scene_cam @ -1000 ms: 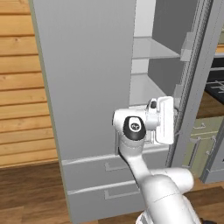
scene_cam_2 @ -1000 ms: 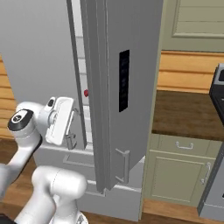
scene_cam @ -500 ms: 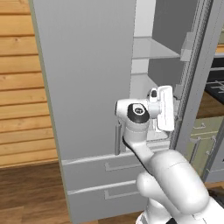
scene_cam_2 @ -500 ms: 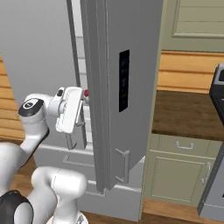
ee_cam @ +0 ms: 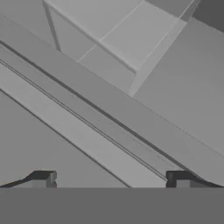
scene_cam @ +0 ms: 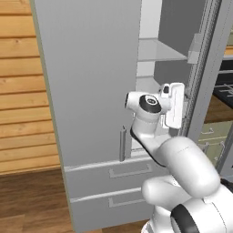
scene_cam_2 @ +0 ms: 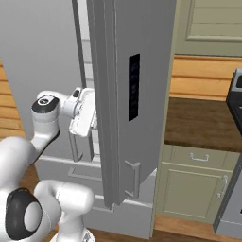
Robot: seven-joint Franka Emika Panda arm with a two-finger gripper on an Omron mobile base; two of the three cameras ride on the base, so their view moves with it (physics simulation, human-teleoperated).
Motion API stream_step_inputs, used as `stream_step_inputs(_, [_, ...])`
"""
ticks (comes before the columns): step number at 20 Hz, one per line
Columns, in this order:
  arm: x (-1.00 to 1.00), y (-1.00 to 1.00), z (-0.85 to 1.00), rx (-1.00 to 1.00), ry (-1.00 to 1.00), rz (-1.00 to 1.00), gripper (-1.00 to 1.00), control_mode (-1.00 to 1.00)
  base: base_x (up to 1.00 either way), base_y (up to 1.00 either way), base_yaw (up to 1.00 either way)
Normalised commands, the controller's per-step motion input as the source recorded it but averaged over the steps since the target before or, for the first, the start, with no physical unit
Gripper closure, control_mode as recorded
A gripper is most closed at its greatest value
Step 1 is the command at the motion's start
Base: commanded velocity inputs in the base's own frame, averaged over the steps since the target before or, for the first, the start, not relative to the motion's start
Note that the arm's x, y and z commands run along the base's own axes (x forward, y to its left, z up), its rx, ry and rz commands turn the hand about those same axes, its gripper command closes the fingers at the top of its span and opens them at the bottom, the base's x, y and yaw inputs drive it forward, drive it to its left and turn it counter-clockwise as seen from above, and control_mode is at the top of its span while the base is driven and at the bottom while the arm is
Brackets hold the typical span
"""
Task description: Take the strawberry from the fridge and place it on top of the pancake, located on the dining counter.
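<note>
Gripper (ee_cam: 112,179) spread wide, 2 dark fingertips (ee_cam: 43,178), pale fridge (ee_cam: 131,39) shelves beyond

wood-plank wall (scene_cam: 20,86) | brown worktop (scene_cam_2: 198,124) over green cabinets (scene_cam_2: 194,186) | possibly stove (scene_cam_2: 235,97) at right

- The wall (scene_cam: 20,86) on the left is made of horizontal light wood planks.
- The floor (scene_cam: 27,200) is dark brown wood.
- Pale green cabinets (scene_cam_2: 198,184) stand under a dark brown worktop (scene_cam_2: 198,123).
</note>
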Motion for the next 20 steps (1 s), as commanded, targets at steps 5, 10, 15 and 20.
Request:
stream_step_inputs(5, [-0.46,-0.53,0.06,0.03,-0.12,0.00,-1.00,-1.00,0.00,0.00,0.00])
stream_step_inputs(10, [-0.60,-0.61,0.06,0.01,-0.15,0.00,-1.00,-1.00,0.00,0.00,0.00])
stream_step_inputs(15, [-0.24,-0.86,0.02,0.09,-0.22,0.03,-1.00,-1.00,0.00,0.00,0.00])
stream_step_inputs(20, [0.00,-0.68,0.00,0.14,-0.19,0.09,-1.00,-1.00,0.00,0.00,0.00])
